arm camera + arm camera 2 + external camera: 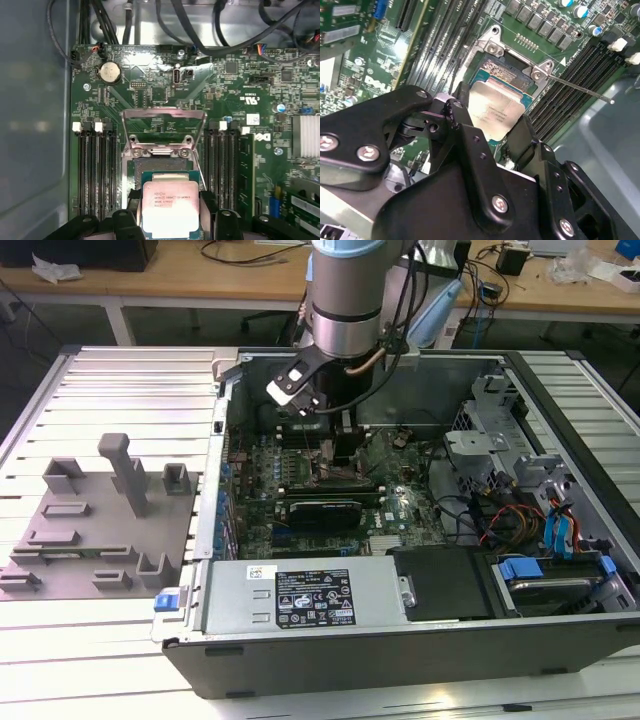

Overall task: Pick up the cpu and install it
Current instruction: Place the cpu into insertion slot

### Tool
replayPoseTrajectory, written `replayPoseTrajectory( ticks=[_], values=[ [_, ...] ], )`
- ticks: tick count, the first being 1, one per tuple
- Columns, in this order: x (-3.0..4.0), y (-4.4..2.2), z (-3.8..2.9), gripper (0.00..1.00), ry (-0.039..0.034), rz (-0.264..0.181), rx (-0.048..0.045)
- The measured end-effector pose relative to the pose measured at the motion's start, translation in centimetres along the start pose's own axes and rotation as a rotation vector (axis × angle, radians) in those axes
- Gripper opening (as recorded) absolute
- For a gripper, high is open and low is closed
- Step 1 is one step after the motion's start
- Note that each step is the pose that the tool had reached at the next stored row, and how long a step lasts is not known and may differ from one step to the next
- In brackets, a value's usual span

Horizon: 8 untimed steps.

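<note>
as it hangs level over the open socket, the cpu [171, 212] is item one: a thin flat square, pale metal lid on a green base. in both wrist views it sits between two black fingers [524, 137], one against each opposite side. whether its underside has met the socket [150, 162] cannot be told; it looks to be just above.

handling, by judgement: light and stiff, with no give. the smooth lid would be slippery, and the underside and the socket's contacts are fragile. the best hold is the two bare side edges, as now, never the faces.

item two: gripper [170, 200], narrowed to the cpu's width and clamped on it, holding nothing else.

item three: socket frame [163, 116], hinged up and away from the opening. a thin lever [580, 90] slants out over the memory slots [95, 170], which flank the socket on both sides.

item four: green circuit board [160, 90] with a round coin battery [110, 72], lying flat inside an open computer case [400, 665].

item five: grey tray [100, 530] with upright blocks, on the slatted table [130, 370], beside the case on the exterior view's left and well apart from the gripper.
</note>
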State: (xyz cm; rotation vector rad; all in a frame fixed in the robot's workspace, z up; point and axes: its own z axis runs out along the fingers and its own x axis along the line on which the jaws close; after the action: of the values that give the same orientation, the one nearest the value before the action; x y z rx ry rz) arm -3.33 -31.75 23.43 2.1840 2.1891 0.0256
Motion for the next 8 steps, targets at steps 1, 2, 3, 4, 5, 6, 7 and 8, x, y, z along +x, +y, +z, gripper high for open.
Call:
replayPoseTrajectory(
  ticks=[1, 2, 3, 4, 5, 6, 7, 8],
  values=[
    [0.06, 0.03, 0.12, 0.55, -0.0008, 0.000, 0.0003],
    [0.13, 0.11, 0.40, 0.55, -0.0030, 0.000, 0.0012],
    [0.19, 0.31, 0.92, 0.55, -0.0050, 0.000, 0.0027],
    [0.20, 0.36, 1.04, 0.55, -0.0054, 0.000, 0.0031],
    [0.20, 0.41, 1.19, 0.55, -0.0059, 0.000, 0.0036],
    [0.21, 0.41, 1.39, 0.55, -0.0068, 0.000, 0.0040],
    [0.21, 0.41, 1.55, 0.55, -0.0070, 0.000, 0.0041],
    [0.21, 0.40, 1.71, 0.55, -0.0073, 0.000, 0.0042]
  ],
)
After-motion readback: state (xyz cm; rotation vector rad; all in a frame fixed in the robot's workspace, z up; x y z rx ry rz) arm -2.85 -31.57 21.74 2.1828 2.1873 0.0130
